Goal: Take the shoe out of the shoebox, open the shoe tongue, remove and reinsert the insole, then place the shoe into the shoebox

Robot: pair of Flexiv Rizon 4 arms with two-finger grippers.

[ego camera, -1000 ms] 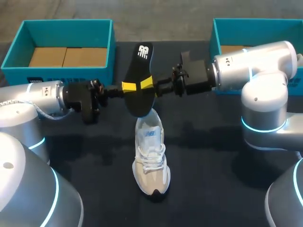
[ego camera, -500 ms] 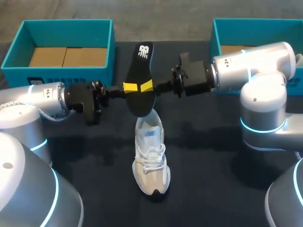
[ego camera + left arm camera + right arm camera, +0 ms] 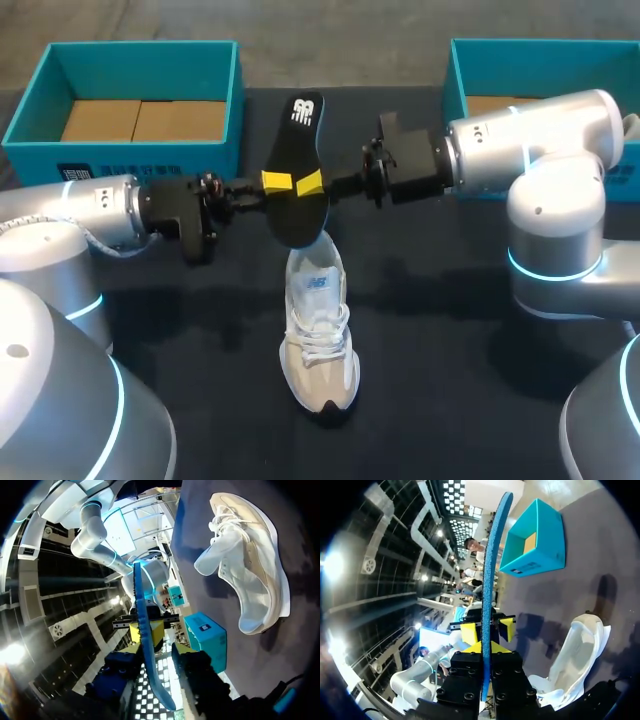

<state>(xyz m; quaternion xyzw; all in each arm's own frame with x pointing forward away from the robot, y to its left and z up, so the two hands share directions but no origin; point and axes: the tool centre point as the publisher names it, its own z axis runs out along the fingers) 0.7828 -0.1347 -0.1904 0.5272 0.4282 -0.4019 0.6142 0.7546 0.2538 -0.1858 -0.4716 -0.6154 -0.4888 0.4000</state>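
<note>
A black insole [image 3: 296, 170] hangs in the air above the heel of the white sneaker [image 3: 318, 330], which lies on the dark table. My right gripper [image 3: 313, 182] is shut on the insole's right edge; in the right wrist view its yellow tips [image 3: 484, 647] pinch the blue underside of the insole [image 3: 490, 580] edge-on. My left gripper [image 3: 270, 183] is at the insole's left edge. In the left wrist view its fingers [image 3: 192, 662] stand apart on either side of the insole [image 3: 145, 645], so it is open. The sneaker [image 3: 250, 575] lies beside it.
A teal shoebox [image 3: 140, 105] with a cardboard floor stands at the back left. A second teal box [image 3: 480, 75] sits at the back right, partly behind my right arm. The left box [image 3: 535, 540] also shows beyond the insole.
The right gripper has shut on the insole's right edge. The left gripper, shut on the insole before, has opened its fingers. The insole has hardly moved.
</note>
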